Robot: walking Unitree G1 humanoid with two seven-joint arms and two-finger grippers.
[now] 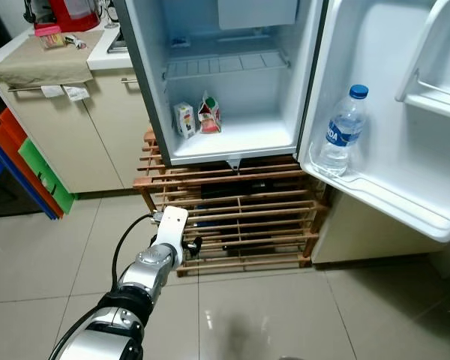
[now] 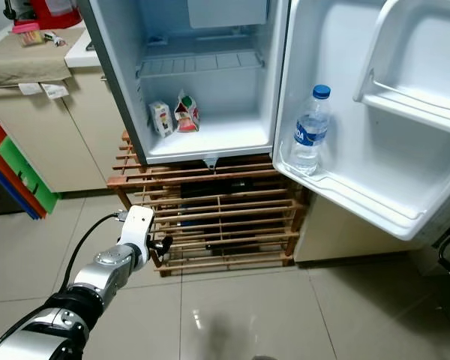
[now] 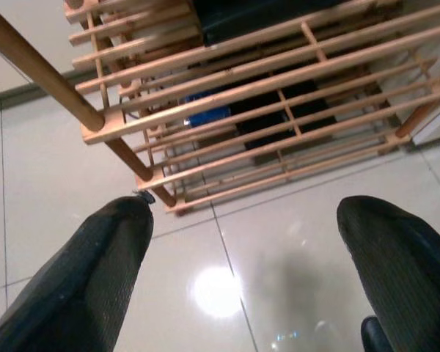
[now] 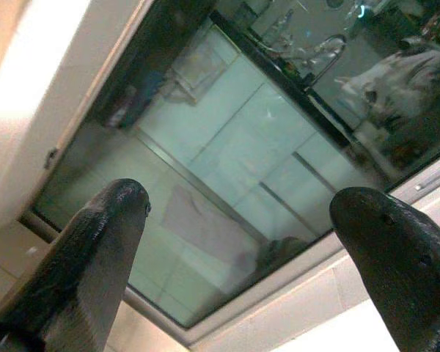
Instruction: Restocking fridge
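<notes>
Two small cartons [image 1: 197, 116] stand upright on the fridge [image 1: 232, 142] floor, up and ahead of my left gripper [image 3: 238, 242], whose fingers [image 3: 95, 271] are spread apart, empty, low before the wooden rack [image 1: 232, 217] beneath the fridge. A water bottle [image 1: 343, 132] stands in the door shelf [image 1: 375, 191]. My right gripper [image 4: 235, 242] is also spread, empty.

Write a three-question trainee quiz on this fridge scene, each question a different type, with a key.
1. True or false: the water bottle stands in the fridge door shelf.
2. Multiple choice: the two cartons sit A) on the wire shelf, B) on the fridge floor, C) on the wooden rack.
3. Fill in: the left gripper hangs, fingers ____, above the floor tiles in front of the rack.

Key: 1 true; 2 B; 3 open.
</notes>
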